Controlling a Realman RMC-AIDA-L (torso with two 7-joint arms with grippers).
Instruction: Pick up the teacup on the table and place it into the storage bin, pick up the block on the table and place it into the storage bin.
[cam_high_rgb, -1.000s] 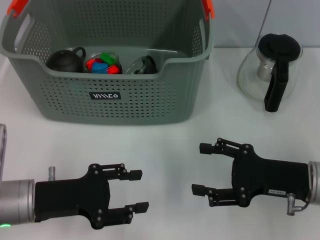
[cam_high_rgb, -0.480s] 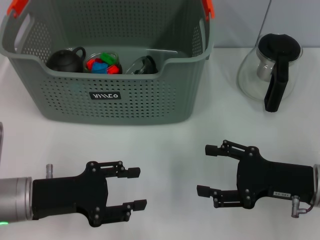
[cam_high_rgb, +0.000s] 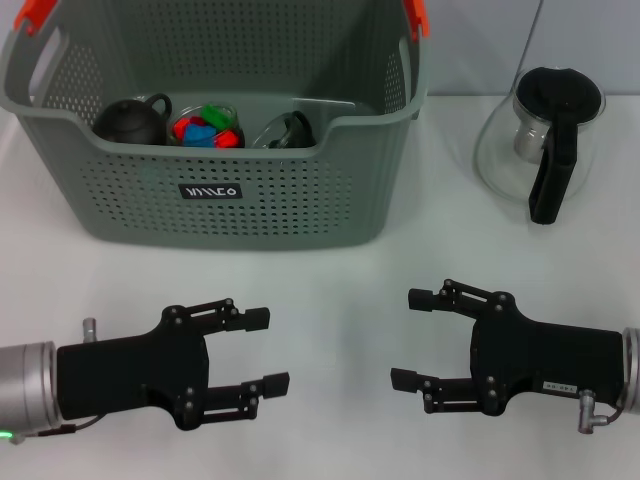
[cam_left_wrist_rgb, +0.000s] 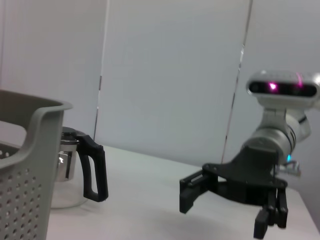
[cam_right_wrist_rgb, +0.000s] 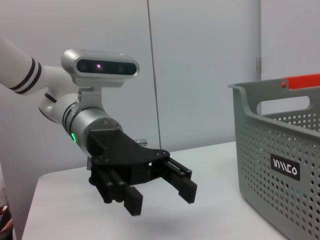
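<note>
The grey storage bin (cam_high_rgb: 300, 205) stands at the back left of the table. A dark round teacup (cam_high_rgb: 130, 121) with a loop handle rests inside it. Beside the teacup are coloured blocks (cam_high_rgb: 207, 130) and a clear glass vessel (cam_high_rgb: 285, 130). My left gripper (cam_high_rgb: 268, 349) hovers open and empty over the bare table in front of the bin. My right gripper (cam_high_rgb: 407, 338) is level with it to the right, also open and empty. The two grippers face each other. The right wrist view shows the left gripper (cam_right_wrist_rgb: 160, 192) and the bin (cam_right_wrist_rgb: 280, 165).
A glass pitcher (cam_high_rgb: 540, 140) with a black lid and handle stands at the back right, apart from the bin; it also shows in the left wrist view as the pitcher (cam_left_wrist_rgb: 75, 170). White tabletop lies between and around the grippers.
My left gripper has shifted a little toward the bin and to the left. My right gripper has drawn back slightly to the right. Both stay open.
</note>
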